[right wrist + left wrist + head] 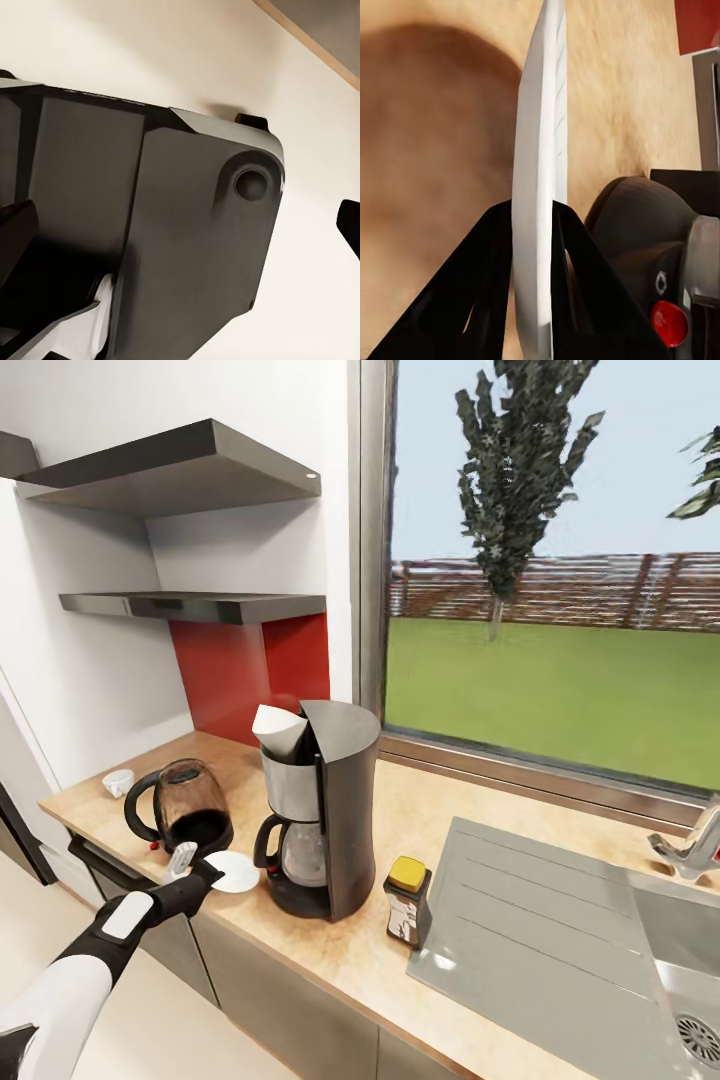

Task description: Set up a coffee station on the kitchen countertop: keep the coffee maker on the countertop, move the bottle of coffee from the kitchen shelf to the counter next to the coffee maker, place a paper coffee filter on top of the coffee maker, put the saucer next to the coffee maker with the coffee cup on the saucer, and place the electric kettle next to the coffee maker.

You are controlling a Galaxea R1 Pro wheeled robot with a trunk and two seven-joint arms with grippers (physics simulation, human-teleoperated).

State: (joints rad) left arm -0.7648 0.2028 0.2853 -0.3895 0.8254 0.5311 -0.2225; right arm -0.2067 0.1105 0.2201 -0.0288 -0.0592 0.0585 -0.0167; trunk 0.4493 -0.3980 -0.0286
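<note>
Done so far, as I judge it: white paper filter (278,732) sits atop the grey drip coffee maker (322,810); yellow-capped coffee bottle (407,901) and glass electric kettle (186,807) flank it on the wooden counter (430,810). Left hand (205,872) pinches the round white saucer (234,871) by its rim, just beside the maker. Small white cup (118,782) beyond the kettle is left to move. Right hand: cannot tell.

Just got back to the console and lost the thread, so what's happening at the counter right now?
The left claw is shut on the saucer, holding it by its rim at the counter between the kettle and the coffee maker. A paper filter already sits on top of the coffee maker, and the coffee bottle stands beside it. The cup is still off by itself near the wall, behind the kettle, so it has yet to go on the saucer.
</note>
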